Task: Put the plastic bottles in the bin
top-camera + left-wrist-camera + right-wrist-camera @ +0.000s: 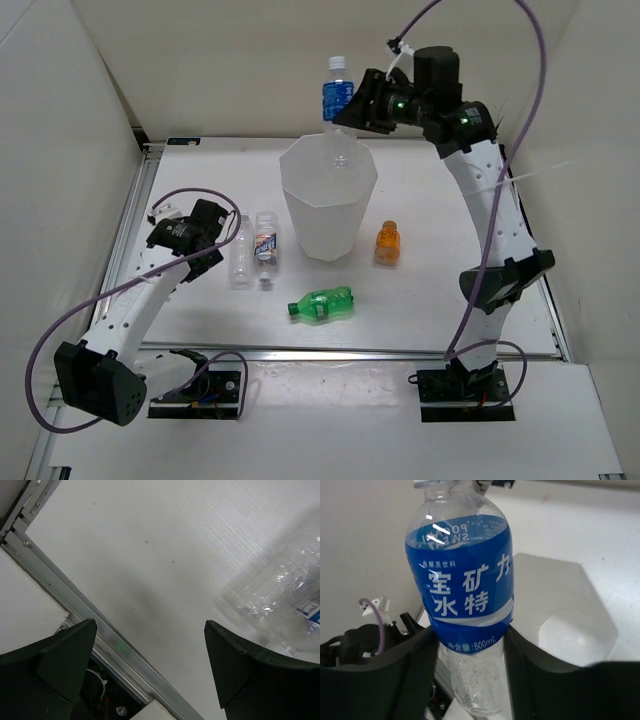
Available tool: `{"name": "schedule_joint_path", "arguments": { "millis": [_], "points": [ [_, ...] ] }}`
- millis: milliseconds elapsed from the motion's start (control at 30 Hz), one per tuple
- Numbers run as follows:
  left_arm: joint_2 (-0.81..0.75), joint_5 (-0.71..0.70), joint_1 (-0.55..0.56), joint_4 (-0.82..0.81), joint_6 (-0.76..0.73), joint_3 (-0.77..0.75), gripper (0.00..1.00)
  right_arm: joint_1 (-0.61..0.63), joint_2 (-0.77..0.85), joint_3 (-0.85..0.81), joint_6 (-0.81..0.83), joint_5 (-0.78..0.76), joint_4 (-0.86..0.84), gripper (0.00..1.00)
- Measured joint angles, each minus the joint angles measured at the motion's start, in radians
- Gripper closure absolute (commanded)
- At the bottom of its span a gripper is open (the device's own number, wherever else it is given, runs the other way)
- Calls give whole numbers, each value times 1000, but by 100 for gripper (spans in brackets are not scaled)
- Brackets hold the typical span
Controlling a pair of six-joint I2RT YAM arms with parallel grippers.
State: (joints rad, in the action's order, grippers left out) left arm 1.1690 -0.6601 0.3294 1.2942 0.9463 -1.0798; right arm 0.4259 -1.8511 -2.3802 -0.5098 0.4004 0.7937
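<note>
The right gripper (352, 106) is clamped on the clear blue-labelled bottle (336, 92), lifted well off the table (440, 290). In the right wrist view its two dark fingers (415, 670) press against opposite sides of the bottle (462, 580) at the lower edge of the blue label, the clear base hanging between them. From above the bottle stands roughly upright, cap up, at the far rim of the bin (325, 225). Whether it is squarely over the opening cannot be told. The bin stands upright mid-table, its pale faceted mouth (555, 580) showing beyond the bottle in the wrist view. The left gripper (213, 245) hangs low with its jaws spread wide and nothing between them (150, 665), just beside the plain clear bottle (241, 262). The clear white-labelled bottle (265, 243) lies alongside it. The orange bottle (388, 243) stands right of the bin, and the green bottle (323, 305) lies on its side in front of it.
</note>
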Motion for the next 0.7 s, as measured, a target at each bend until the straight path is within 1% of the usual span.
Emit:
{"name": "schedule_joint_path", "arguments": {
  "millis": [33, 67, 167, 233, 367, 433, 567, 633, 700],
  "points": [
    [0, 2, 0, 0, -5, -13, 0, 11, -18, 3, 0, -2, 0, 14],
    [0, 3, 0, 0, -10, -27, 0, 18, -31, 10, -7, -6, 3, 0],
    [0, 7, 0, -8, -30, -80, 0, 34, -38, 72, 21, -43, 15, 0],
    [-1, 6, 0, -28, -35, -106, 0, 40, -19, 123, 27, -93, 19, 0],
    [-28, 9, 0, -101, -48, -100, 0, 24, 114, 314, 10, -237, 21, 0],
    [-60, 11, 0, -144, -53, -76, 0, -19, 203, 415, -13, -283, 23, 0],
    [-136, 14, 0, -206, -79, -24, 0, -173, 341, 585, -72, -320, 0, 0],
    [-156, 15, 0, -226, -97, -10, 0, -236, 372, 674, -97, -314, -9, 0],
    [-159, 18, 0, -238, -115, -6, 0, -263, 363, 756, -110, -291, -19, 0]
  ]
}}
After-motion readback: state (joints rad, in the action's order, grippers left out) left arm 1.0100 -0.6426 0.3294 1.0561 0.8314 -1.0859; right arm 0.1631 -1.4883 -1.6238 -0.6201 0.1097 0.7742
